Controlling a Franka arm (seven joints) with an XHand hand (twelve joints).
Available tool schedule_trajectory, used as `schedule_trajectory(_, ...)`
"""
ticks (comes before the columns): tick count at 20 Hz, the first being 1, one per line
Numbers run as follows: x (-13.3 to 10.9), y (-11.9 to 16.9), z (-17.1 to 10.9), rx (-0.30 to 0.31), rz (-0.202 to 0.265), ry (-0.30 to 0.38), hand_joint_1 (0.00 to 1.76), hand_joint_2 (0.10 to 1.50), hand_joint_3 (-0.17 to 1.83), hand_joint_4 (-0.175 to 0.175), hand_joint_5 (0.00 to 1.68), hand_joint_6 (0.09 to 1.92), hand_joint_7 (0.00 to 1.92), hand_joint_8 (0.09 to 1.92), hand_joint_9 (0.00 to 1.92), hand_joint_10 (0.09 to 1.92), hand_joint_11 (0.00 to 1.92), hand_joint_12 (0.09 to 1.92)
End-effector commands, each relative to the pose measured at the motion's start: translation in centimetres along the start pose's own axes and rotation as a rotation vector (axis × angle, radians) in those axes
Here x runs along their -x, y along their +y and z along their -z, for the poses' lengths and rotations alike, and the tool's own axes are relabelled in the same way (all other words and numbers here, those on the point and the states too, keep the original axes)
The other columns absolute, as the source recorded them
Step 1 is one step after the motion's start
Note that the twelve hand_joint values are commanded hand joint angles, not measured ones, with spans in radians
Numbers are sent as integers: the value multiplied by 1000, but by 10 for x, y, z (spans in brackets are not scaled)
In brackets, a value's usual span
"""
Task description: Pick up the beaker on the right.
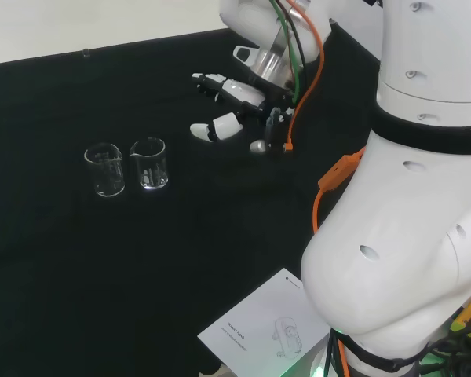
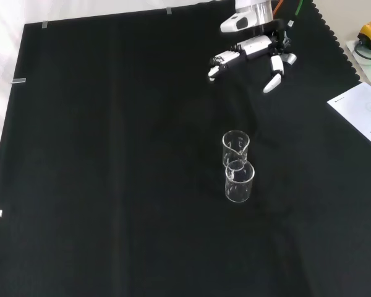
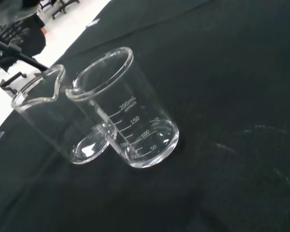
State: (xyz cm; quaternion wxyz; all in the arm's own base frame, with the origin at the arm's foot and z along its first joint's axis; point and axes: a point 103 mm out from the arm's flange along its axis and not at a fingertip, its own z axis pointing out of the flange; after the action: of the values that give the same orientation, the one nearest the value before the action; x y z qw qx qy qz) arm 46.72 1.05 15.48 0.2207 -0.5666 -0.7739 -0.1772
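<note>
The beaker to be picked up is the one of the pair nearer the hand; in the head view it is the right-hand glass, in the front view the upper one. It stands upright and empty on the black cloth, just beside the second beaker, and the two walls do not touch, though in the wrist view they are seen very close together.

The hand is held above the cloth well apart from both glasses, its fingers spread and holding nothing.

The grasp would best be made from the hand's own side, with the thumb and fingers closed round the free wall, since little room is left between the two beakers and the neighbour could be knocked over.

Between hand and beaker the cloth lies bare. A sheet of paper is seen near the cloth's edge, well away from the approach.
</note>
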Motion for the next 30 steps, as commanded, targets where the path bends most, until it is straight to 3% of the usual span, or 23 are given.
schedule_trajectory(1, -3, 5, -7, -10, 8, 2, 702, 369, 969, -136, 153, 87, 22, 852, 57, 998, 22, 1517)
schedule_trajectory(16, 9, 9, -21, -15, -9, 87, 704, 368, 973, -135, 146, 87, 16, 853, 40, 996, 39, 1516)
schedule_trajectory(30, -3, 19, -27, -58, -8, 101, 714, 362, 979, -137, 146, 87, 11, 860, 182, 993, 284, 1455)
